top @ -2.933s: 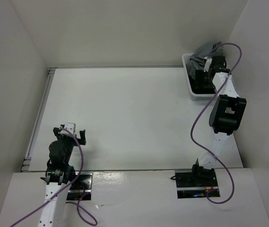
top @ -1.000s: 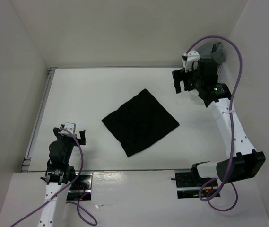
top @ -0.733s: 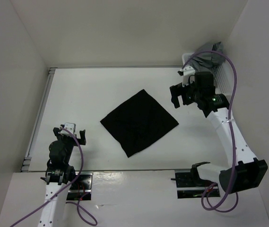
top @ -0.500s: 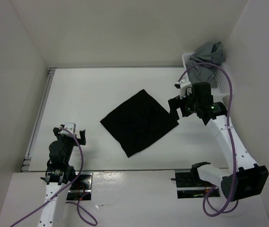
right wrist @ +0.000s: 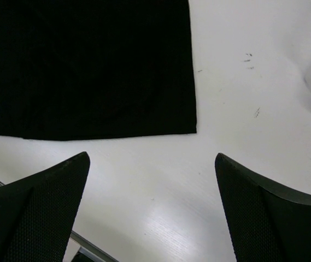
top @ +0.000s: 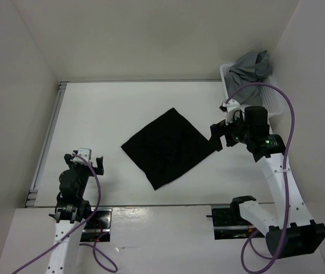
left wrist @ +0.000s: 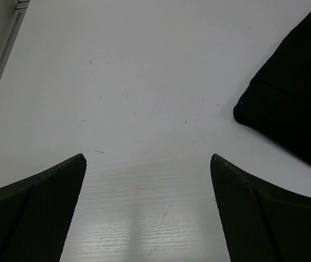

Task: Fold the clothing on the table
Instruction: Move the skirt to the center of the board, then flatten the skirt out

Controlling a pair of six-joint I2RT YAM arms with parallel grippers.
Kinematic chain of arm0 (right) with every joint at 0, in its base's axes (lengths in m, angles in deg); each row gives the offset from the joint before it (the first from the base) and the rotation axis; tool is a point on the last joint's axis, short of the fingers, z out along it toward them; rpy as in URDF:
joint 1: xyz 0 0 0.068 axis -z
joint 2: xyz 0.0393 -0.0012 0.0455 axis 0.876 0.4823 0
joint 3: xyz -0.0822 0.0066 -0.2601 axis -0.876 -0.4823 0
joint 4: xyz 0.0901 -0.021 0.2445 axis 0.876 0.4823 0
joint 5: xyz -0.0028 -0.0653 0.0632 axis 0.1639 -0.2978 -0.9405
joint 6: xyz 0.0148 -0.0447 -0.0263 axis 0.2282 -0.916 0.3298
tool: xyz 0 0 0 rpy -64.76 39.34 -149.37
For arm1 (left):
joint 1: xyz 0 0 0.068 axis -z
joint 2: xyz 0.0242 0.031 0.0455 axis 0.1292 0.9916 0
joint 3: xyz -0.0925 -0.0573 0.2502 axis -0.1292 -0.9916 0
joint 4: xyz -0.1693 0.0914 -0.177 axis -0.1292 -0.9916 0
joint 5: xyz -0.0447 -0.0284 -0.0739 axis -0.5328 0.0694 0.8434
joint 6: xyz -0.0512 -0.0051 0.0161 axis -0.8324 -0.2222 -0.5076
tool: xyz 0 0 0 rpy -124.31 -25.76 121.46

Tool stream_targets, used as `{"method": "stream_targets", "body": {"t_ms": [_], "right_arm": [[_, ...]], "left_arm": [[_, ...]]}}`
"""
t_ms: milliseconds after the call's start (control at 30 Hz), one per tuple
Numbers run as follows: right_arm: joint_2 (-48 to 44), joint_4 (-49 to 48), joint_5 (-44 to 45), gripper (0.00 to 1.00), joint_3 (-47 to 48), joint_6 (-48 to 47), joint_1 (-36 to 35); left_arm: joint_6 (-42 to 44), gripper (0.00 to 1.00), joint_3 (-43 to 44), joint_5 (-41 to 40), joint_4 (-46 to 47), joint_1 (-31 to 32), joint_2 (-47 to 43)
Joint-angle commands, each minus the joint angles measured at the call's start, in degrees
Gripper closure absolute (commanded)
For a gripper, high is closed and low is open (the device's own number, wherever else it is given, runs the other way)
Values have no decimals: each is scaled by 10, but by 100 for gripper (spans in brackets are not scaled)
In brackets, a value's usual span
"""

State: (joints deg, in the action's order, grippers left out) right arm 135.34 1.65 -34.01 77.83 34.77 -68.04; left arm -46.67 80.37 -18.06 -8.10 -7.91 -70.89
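Note:
The black clothing (top: pixel 168 148) lies flat in the middle of the white table (top: pixel 122 103), turned like a diamond. My right gripper (top: pixel 215 137) hovers open just off its right corner. In the right wrist view the clothing (right wrist: pixel 89 65) fills the upper left, its corner ahead of the open gripper (right wrist: pixel 152 155), with bare table between the fingers. My left gripper (top: pixel 85 161) is open near the table's front left, well clear of the cloth. The left wrist view shows one corner of the clothing (left wrist: pixel 292 103) at the right, ahead of the open gripper (left wrist: pixel 147 158).
A white basket (top: pixel 272 103) stands at the table's back right corner with a grey garment (top: pixel 252 68) heaped in it. White walls close in the left, back and right. A metal rim (top: pixel 48 137) runs along the table's left edge.
The black clothing, absent at first, now lies on the table. My right arm has swung from the basket down toward the cloth's right corner. The left arm has not moved.

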Motion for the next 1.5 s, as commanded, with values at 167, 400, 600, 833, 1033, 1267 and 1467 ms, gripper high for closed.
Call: {"method": "stream_targets", "body": {"t_ms": [167,400,600,833,1033,1267,1467], "right_arm": [[10,-10,-9,1,-11,13,93],[10,-15,-9,1,-11,18,126],[10,-15,-4,1,-17,18,126],[10,-15,-9,1,-17,18,126],[-14,-21,-9,1,-17,18,131],[7,-21,-4,1,-22,23,131],[39,-21,2,1,-22,23,159]], "left_arm": [[-5,0,-24,-5,14,2,-70],[22,0,-4,14,28,2,-70],[56,0,184,-45,48,2,-1],[100,0,819,-73,-412,2,562],[64,0,842,60,-521,-26,634],[90,0,678,238,-419,-36,546],[90,9,568,238,-304,7,566]]}}
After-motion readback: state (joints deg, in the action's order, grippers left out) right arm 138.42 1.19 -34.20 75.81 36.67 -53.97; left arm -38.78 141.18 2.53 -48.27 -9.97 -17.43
